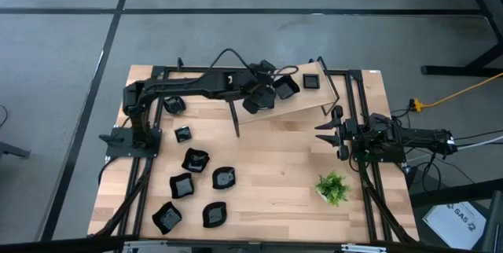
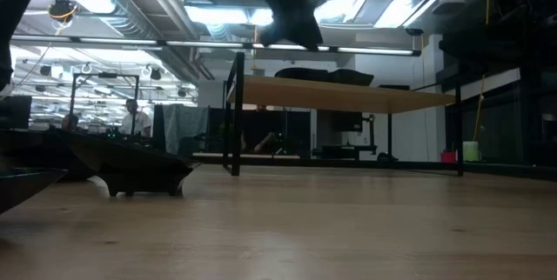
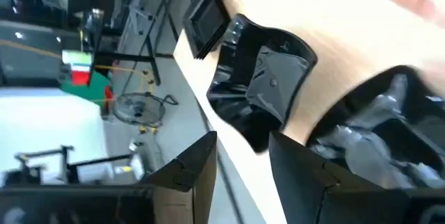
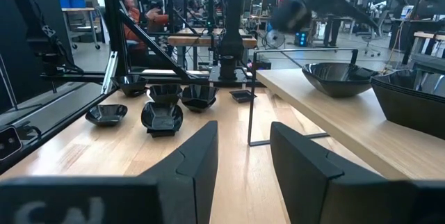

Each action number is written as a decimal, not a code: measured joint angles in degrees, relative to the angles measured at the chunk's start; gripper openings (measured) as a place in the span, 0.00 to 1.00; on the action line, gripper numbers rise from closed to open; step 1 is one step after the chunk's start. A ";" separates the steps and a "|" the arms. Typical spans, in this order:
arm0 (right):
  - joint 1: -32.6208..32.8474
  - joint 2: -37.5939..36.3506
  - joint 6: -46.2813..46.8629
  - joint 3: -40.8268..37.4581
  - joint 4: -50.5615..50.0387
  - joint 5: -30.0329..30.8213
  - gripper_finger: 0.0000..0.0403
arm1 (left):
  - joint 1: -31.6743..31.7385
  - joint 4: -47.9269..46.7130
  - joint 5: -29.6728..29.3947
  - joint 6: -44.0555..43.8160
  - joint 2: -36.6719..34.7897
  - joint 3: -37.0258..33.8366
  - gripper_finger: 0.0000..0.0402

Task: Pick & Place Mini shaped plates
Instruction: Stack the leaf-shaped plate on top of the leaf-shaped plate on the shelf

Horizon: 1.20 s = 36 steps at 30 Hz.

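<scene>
A light wooden table (image 1: pixel 267 174) is standing on a grey floor crossed by dark lines, and a raised wooden shelf (image 1: pixel 302 102) on thin black legs is spanning its far edge.

Around eight o'clock on the table, seven mini shaped plates (image 1: pixel 194 159) are lying loose, all glossy black. The left arm is reaching from ten o'clock across to the shelf at twelve o'clock, where the left gripper (image 1: pixel 259 100) is hovering with its fingers (image 3: pixel 191 175) partly open and holding nothing. Its wrist camera is showing a wavy-edged plate (image 3: pixel 268 88) on the shelf just beyond the fingertips, a second plate (image 3: pixel 389 130) beside it and a flat square plate (image 3: pixel 205 15) farther off.

At five o'clock a small green plant (image 1: pixel 333 187) is sitting. At three o'clock the right gripper (image 1: pixel 326 126) is waiting above the table, fingers (image 4: pixel 191 165) parted and empty.

A white sheet (image 1: pixel 464 223) (printed "SAS", the rest unreadable) is lying on the floor. In the low view, ceiling strip lights are glowing over a workshop, and a person (image 2: pixel 132 116) is standing far behind.
</scene>
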 joint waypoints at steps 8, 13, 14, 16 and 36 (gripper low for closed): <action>0.00 0.00 0.00 0.00 0.00 0.00 0.33 | -2.28 -16.58 -0.21 -19.15 -7.64 0.02 0.32; 0.00 0.00 0.00 0.00 0.00 0.02 0.33 | -5.15 -29.04 -0.09 -34.96 -10.49 -0.51 0.32; 0.00 0.00 0.00 0.00 0.00 0.00 0.33 | -5.73 -30.62 -0.03 -37.76 -11.11 -1.45 0.32; 0.00 0.00 0.00 0.00 0.00 0.02 0.33 | -7.05 -32.88 0.08 -42.52 -12.56 -3.83 0.32; 0.01 0.00 0.00 0.00 0.00 0.01 0.33 | -18.29 -26.11 -8.64 -80.48 -33.67 -32.66 0.32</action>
